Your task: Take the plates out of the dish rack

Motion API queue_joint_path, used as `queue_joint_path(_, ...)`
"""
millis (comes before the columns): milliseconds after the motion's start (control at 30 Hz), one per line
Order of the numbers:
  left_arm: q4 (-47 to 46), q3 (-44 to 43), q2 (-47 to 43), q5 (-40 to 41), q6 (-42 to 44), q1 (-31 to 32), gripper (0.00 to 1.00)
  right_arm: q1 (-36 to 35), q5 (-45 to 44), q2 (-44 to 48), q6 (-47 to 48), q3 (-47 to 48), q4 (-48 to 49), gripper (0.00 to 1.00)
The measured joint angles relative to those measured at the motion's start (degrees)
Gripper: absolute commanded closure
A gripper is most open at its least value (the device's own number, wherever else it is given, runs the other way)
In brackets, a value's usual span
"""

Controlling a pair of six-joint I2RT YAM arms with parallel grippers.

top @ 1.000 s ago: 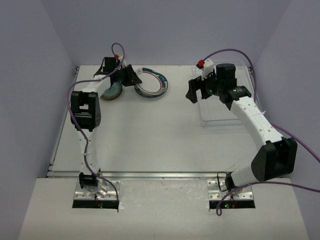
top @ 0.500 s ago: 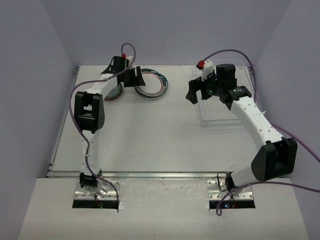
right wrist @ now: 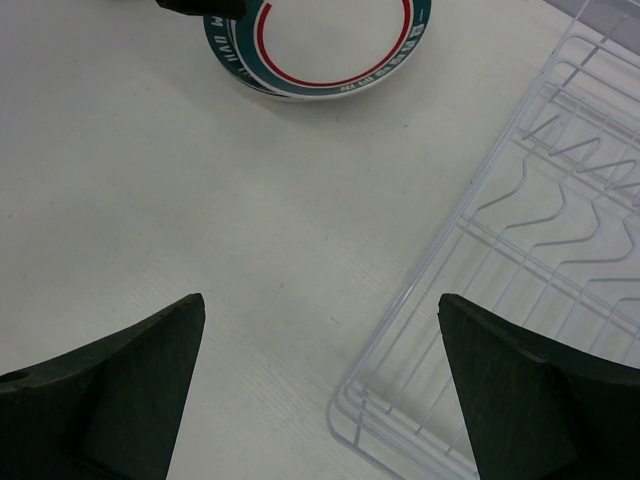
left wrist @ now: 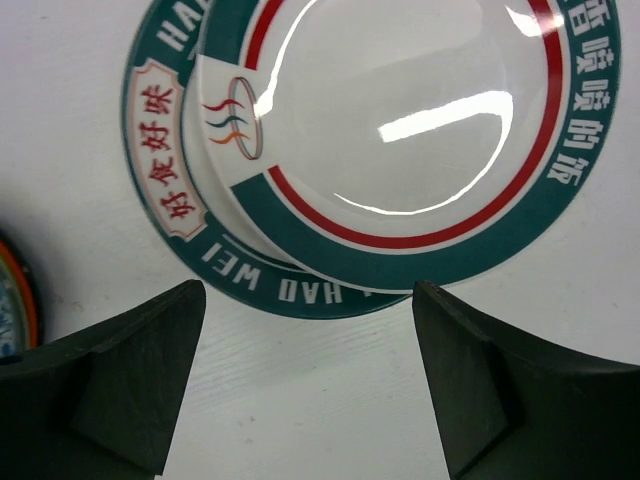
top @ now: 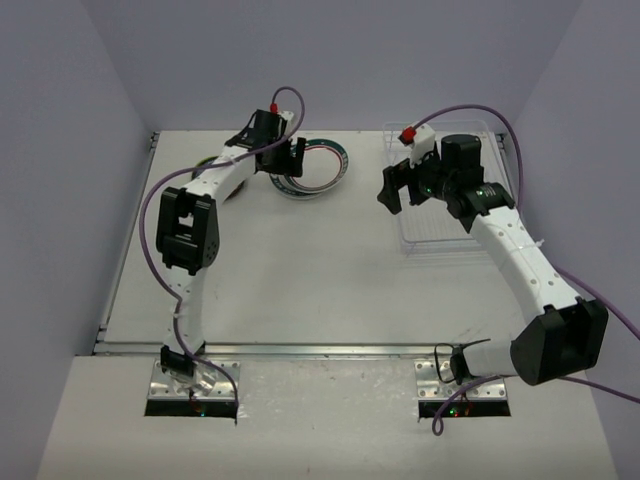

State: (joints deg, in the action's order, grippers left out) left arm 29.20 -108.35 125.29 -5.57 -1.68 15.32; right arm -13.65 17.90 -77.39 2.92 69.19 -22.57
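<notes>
The dish rack [top: 442, 228], a pale wire basket, sits on the white table [top: 300, 280] on the right arm's side, toward the far edge. To the left of the rack and well apart from it, two plates lie flat on the table, one stacked on the other. The upper plate [left wrist: 400, 100] is white with a red ring inside a teal rim. The lower plate [left wrist: 158, 115] shows under it only as a crescent of teal rim with white lettering and a red-on-cream label, so the two are slightly offset. The left gripper [left wrist: 308, 297] hangs at the side of this stack that faces away from the rack. Its fingers [left wrist: 130, 385] are spread wide, though much less wide than the stack, with only bare table and the plates' near rim between them, and they hold nothing. Farther still from the rack, a third plate [left wrist: 10, 300] with a dark and orange rim peeks in at the edge of the left wrist view, mostly hidden. The right gripper [right wrist: 320, 305] hovers above the table at the rack's left side, by its near corner. Its jaws are fully apart and hold nothing, one finger over bare table and the other over the rack's wire rim. In the right wrist view the rack's wire slots run off to the right, and the stacked plates lie far beyond its left side.
</notes>
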Motion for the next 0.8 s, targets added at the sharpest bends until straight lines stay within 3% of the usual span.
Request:
queue_joint_path(300,-1.5,4.9,-9.9,4.7,0.1,-4.2,0.20,0.0,-0.3,0.5,0.1,-2.5,0.3,0.01)
queue_joint_path(367,-2.8,8.1,-14.1,5.8,0.2,-4.9,0.17,0.0,-0.6,0.8,0.1,-3.2,0.6,0.01)
queue_joint_path(433,-4.7,11.6,-18.6,6.8,0.3,-5.4,0.00,0.0,-1.0,1.2,-0.2,-3.8,1.0,0.01)
queue_joint_path(800,-9.4,36.1,-44.4,6.8,3.9,-5.3,0.00,0.0,-7.4,8.1,-4.9,-16.1,4.9,0.01)
